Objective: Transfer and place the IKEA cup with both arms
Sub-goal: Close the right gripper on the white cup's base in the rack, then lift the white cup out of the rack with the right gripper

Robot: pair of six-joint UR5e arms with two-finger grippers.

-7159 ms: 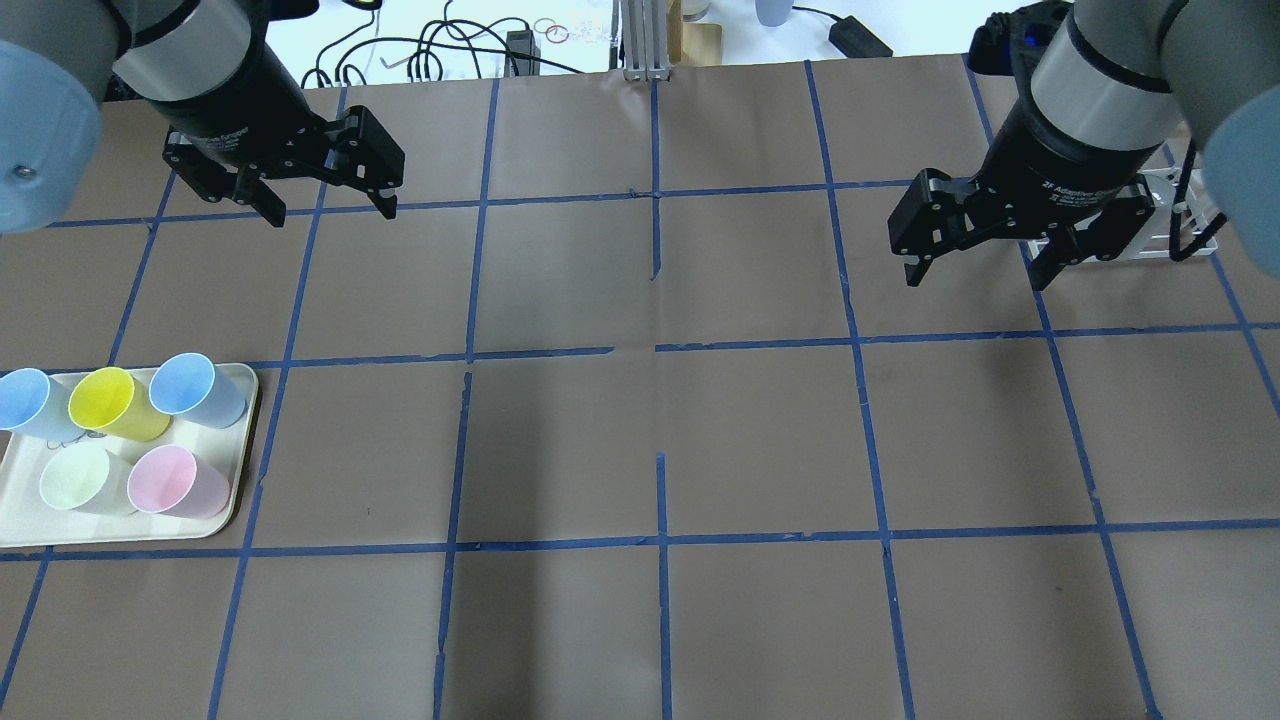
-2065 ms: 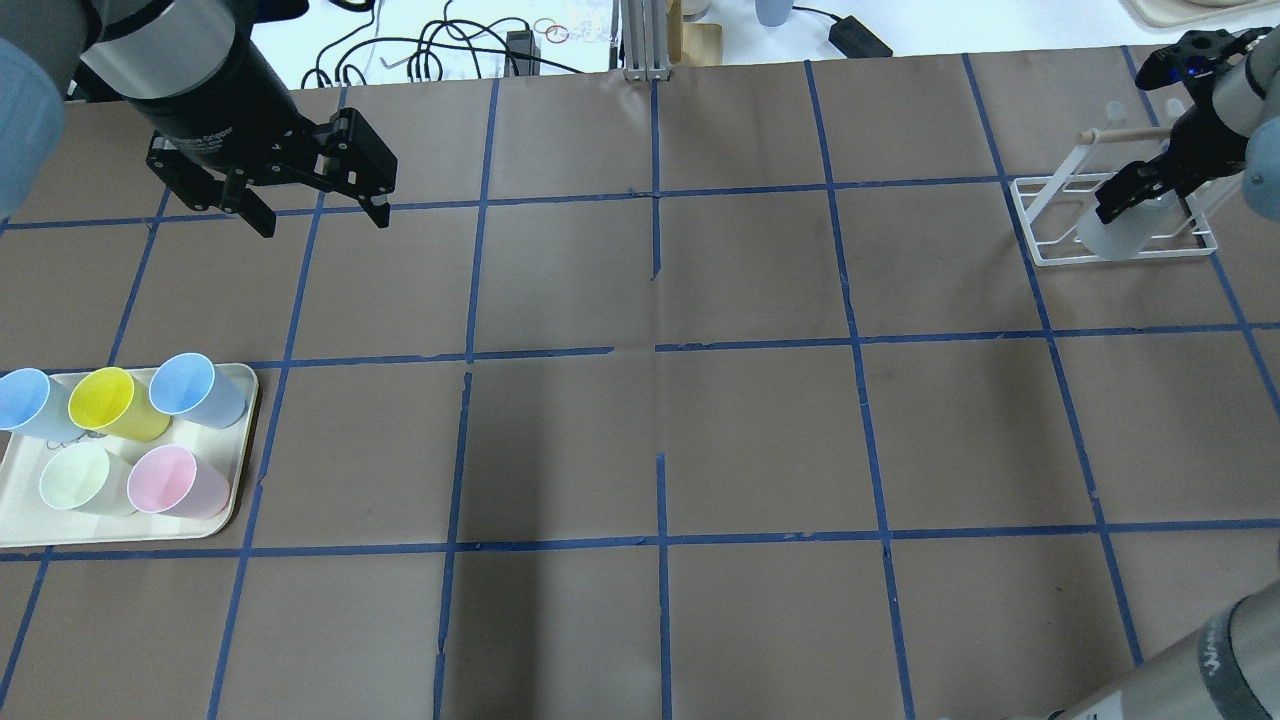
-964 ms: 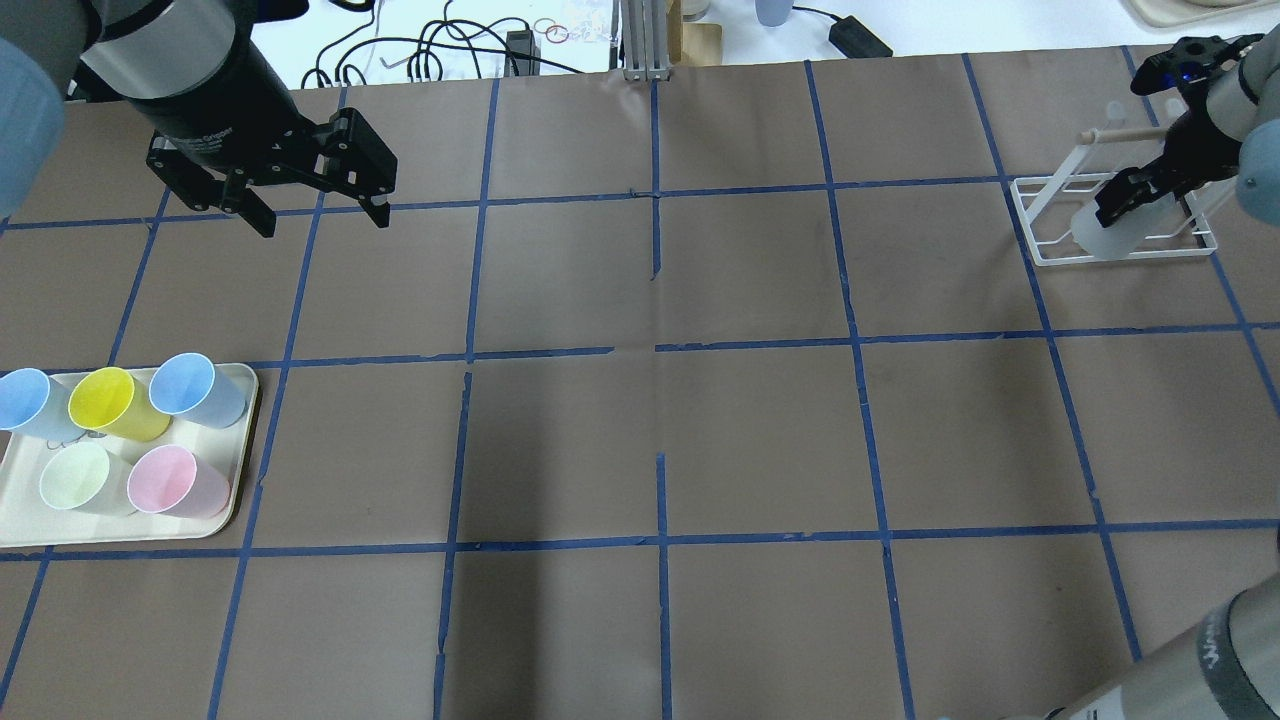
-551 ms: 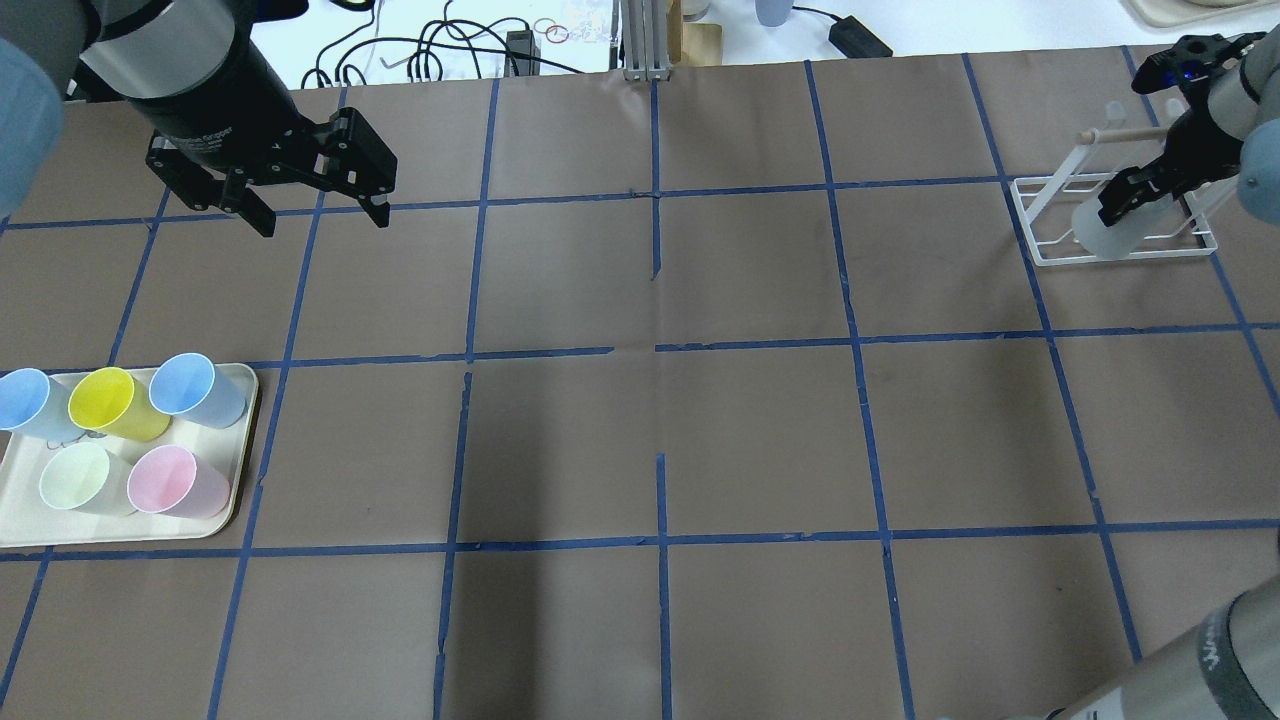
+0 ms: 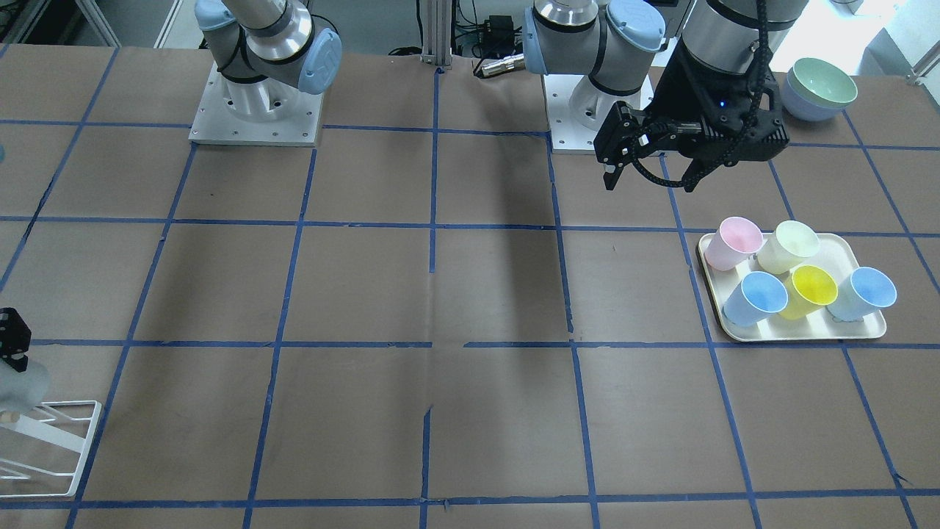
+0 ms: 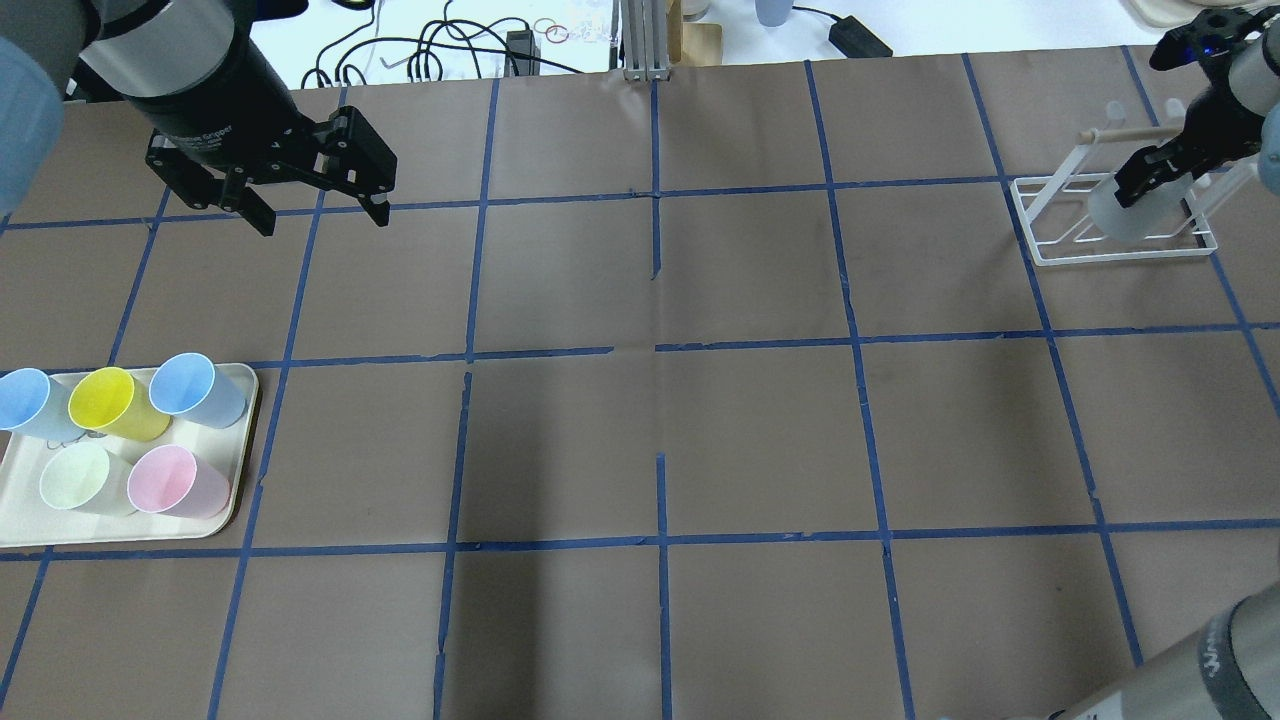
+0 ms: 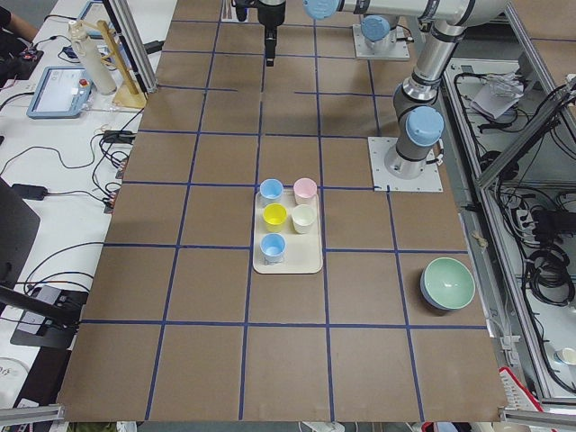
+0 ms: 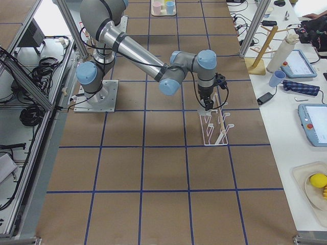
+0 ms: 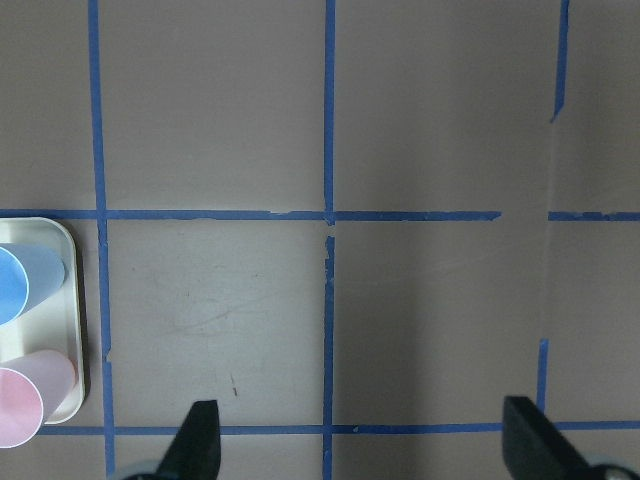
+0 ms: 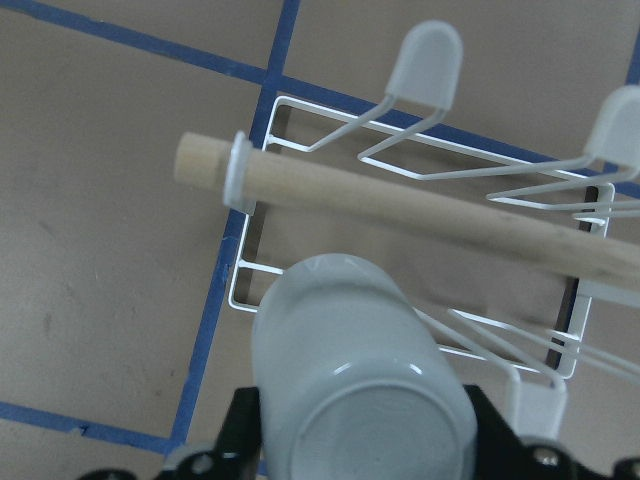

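The IKEA cup (image 10: 350,390) is pale grey and sits between the fingers of my right gripper (image 10: 365,440), which is shut on it, with its base toward the wrist camera. It hangs over the white wire rack (image 10: 260,200). In the overhead view the cup (image 6: 1122,212) and right gripper (image 6: 1150,178) are over the rack (image 6: 1040,250) at the far right. In the front view the cup (image 5: 18,386) shows at the left edge. My left gripper (image 6: 322,220) is open and empty, high above the table's far left; it also shows in the front view (image 5: 649,185).
A cream tray (image 6: 235,500) at the near left holds pink (image 6: 165,480), green (image 6: 75,477), yellow (image 6: 105,400) and two blue cups. Stacked bowls (image 5: 819,88) stand by the left arm's base. The rack has a wooden bar (image 10: 420,205) and several wire prongs.
My right arm reached the rack and shut on the grey cup. In the last second it has carried the cup a little up and to the right. The left arm has stayed still.
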